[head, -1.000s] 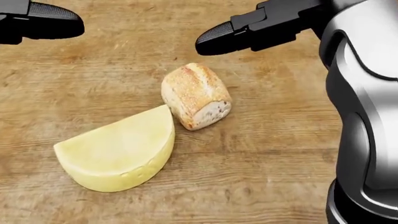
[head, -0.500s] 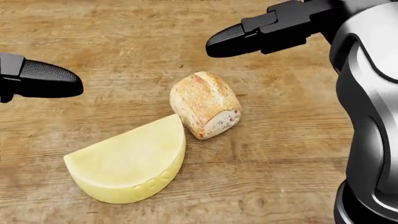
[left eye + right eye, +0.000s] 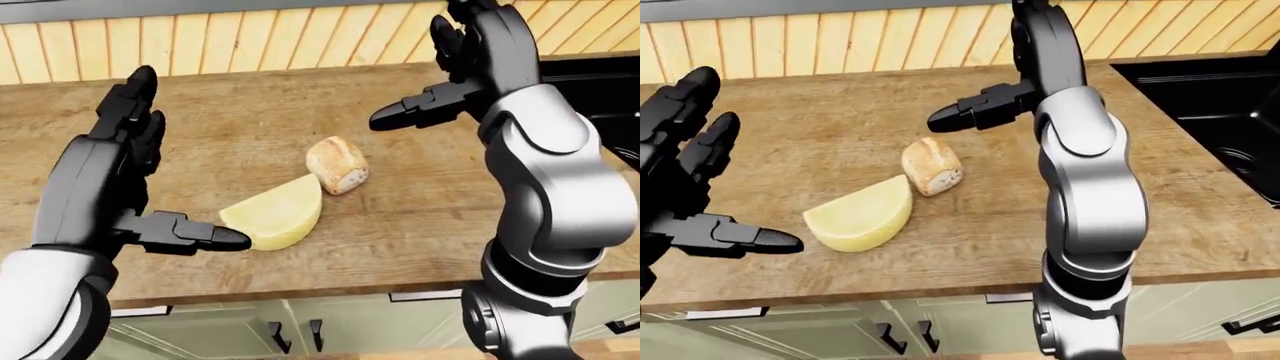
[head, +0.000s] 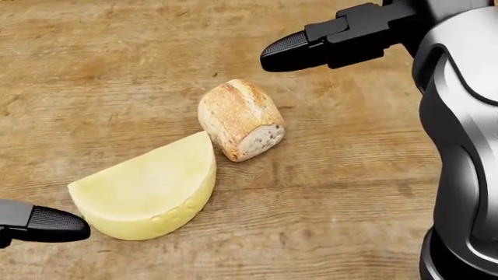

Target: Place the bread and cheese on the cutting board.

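Note:
A crusty bread roll (image 4: pixel 240 119) lies on its side on the wooden surface (image 4: pixel 350 192). A pale yellow half wheel of cheese (image 4: pixel 147 192) lies just below and left of it, their edges almost touching. No separate cutting board outline shows in any view. My left hand (image 3: pixel 185 161) stands open to the left of the cheese, palm turned toward it, with its thumb (image 4: pixel 42 224) close to the cheese's lower left edge. My right hand (image 3: pixel 420 71) is open and raised above and to the right of the bread, holding nothing.
A black sink (image 3: pixel 1210 97) is set into the counter at the right. A wood-slat wall (image 3: pixel 250 41) runs along the top. The counter's near edge (image 3: pixel 940 289) runs above pale green cabinet fronts with dark handles.
In the head view my left thumb has dropped from the top left to the bottom left, beside the cheese. The picture shifted slightly with the camera. Bread, cheese and right hand kept their places.

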Tool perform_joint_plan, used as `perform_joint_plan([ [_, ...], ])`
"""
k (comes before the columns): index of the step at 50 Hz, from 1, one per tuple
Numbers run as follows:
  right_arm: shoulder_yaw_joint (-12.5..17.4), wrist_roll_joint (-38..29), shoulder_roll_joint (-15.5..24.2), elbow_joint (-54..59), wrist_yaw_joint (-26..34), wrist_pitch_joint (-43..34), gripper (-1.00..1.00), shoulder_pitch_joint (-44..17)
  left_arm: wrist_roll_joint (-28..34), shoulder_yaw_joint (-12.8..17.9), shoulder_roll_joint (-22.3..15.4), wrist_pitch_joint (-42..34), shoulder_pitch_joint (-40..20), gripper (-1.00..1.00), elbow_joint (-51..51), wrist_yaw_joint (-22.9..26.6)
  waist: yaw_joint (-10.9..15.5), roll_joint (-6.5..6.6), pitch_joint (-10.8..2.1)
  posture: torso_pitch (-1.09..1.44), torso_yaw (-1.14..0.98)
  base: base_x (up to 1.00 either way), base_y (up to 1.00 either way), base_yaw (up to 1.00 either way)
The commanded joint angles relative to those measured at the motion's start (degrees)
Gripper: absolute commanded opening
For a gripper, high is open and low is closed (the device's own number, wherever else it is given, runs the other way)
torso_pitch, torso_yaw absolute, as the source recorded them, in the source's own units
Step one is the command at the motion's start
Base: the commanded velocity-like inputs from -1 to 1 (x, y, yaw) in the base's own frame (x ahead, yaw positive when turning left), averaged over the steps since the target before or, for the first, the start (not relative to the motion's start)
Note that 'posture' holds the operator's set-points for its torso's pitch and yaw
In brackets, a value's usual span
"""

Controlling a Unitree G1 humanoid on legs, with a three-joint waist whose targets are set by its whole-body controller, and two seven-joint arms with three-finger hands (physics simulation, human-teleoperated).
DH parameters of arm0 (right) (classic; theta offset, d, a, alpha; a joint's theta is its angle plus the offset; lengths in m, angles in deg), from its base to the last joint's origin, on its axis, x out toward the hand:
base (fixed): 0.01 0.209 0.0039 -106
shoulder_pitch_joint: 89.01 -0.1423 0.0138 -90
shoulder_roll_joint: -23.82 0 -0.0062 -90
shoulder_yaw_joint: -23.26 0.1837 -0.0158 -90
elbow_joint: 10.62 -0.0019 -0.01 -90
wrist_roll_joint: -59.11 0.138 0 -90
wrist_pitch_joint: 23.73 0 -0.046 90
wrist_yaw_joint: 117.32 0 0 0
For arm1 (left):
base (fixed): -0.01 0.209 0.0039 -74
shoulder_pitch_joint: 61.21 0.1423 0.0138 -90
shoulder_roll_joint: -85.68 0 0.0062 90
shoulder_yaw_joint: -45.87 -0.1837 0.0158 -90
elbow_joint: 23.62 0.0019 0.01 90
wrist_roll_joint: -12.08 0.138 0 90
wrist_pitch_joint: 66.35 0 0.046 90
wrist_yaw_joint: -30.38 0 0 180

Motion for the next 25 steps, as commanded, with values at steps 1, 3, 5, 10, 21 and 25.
perform_joint_plan([
  [1,0.16,-0.17,0.29,-1.06,-0.11,1.81,1.0,-1.7,-0.07,-2.72,-2.07,10.75,3.37,1.0,-0.37,-0.71,-0.06,0.28,-1.22,0.0,0.0,0.0,0.0,0.0],
  [3,0.17,-0.22,0.31,-1.11,-0.11,1.77,1.0,-1.68,3.46,-5.18,-1.55,14.83,6.58,1.0,-0.37,1.88,0.02,0.44,-1.27,0.0,0.0,0.0,0.0,0.0],
  [5,0.1,-0.3,0.29,-0.9,-0.12,1.99,1.0,-1.59,7.99,-8.08,-0.84,20.04,9.21,1.0,-0.37,5.32,0.16,0.59,-1.4,0.0,0.0,0.0,0.0,0.0],
  [10,0.09,-0.49,0.17,-0.77,-0.03,2.17,1.0,-1.42,18.45,-11.71,5.8,20.04,10.96,1.0,-0.37,13.0,0.29,0.62,-1.65,0.0,0.0,0.0,0.0,0.0],
  [21,0.03,-0.56,-0.22,-0.09,0.06,3.07,1.0,-0.94,50.13,-15.51,20.83,20.42,10.71,1.0,2.64,35.65,0.37,-0.2,-2.07,0.0,0.0,0.0,0.0,0.0],
  [25,0.04,-0.51,-0.14,-0.24,0.06,2.91,1.0,-0.94,57.17,-15.79,23.81,23.22,11.41,1.0,4.52,39.97,0.42,-0.6,-2.22,0.0,0.0,0.0,0.0,0.0],
])
